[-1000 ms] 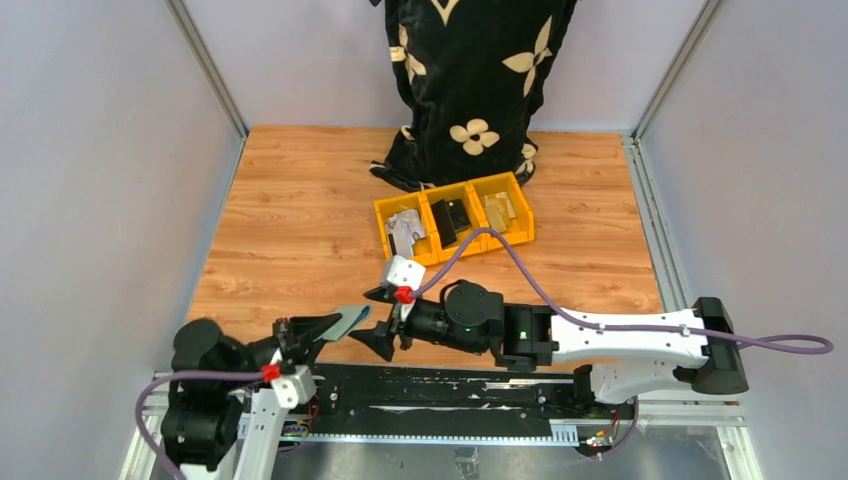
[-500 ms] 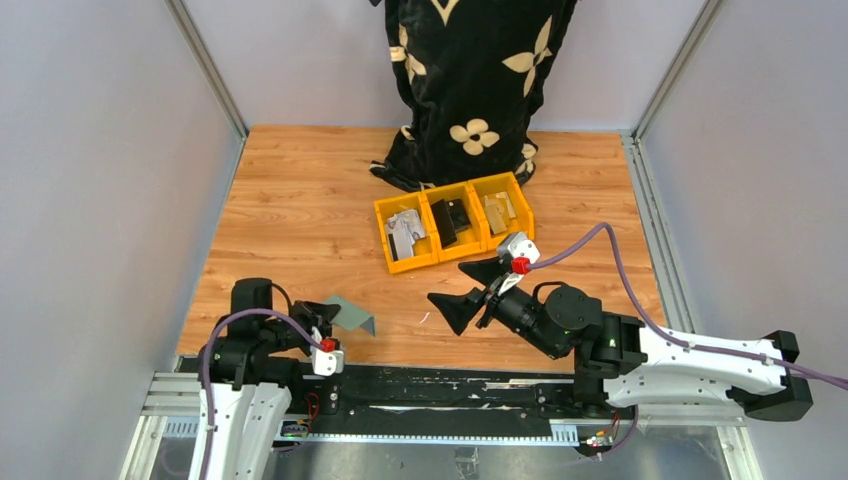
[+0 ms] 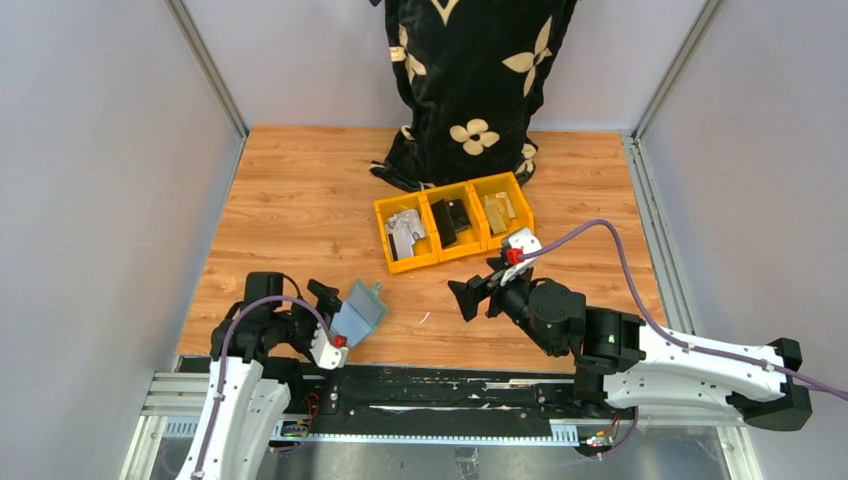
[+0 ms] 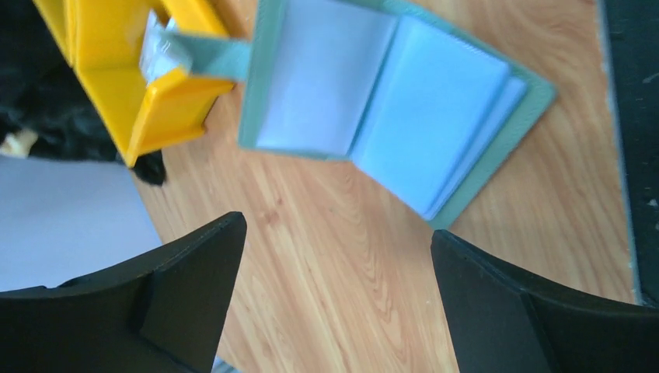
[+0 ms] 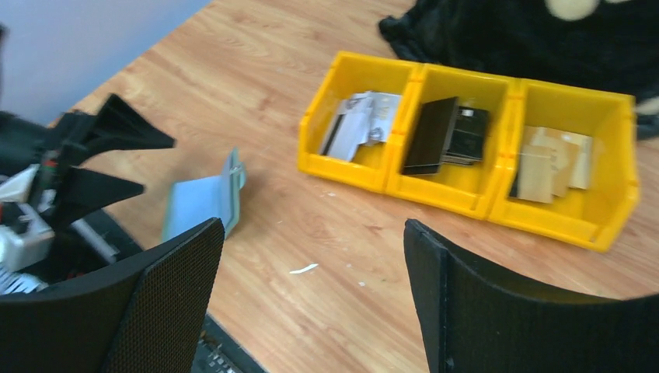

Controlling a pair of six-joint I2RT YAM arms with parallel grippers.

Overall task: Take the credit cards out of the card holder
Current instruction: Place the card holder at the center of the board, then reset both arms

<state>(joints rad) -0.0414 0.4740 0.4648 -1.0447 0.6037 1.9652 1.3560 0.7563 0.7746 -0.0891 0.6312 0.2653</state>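
Note:
The card holder point(image 4: 388, 116) lies open on the wood near the table's front left, showing its teal cover and pale blue inner sleeves. From the right wrist it appears as the card holder point(image 5: 202, 203) with one flap raised. No credit cards show in its sleeves. My left gripper point(image 3: 328, 312) stands just left of the holder point(image 3: 360, 310), open, with only bare wood between its fingers point(image 4: 186, 287). My right gripper point(image 3: 478, 285) hovers open right of centre, apart from the holder, nothing between its fingers point(image 5: 167, 287).
Three joined yellow bins point(image 3: 455, 230) stand behind the grippers: pale cards in the left one point(image 5: 353, 124), black items in the middle point(image 5: 447, 136), tan pieces in the right point(image 5: 552, 163). A black flowered cloth point(image 3: 470, 80) hangs at the back. A black rail point(image 3: 430, 390) borders the near edge.
My left gripper has opened and let go of the card holder, which now lies spread open. My right arm swung right, away from the holder, and its jaws widened.

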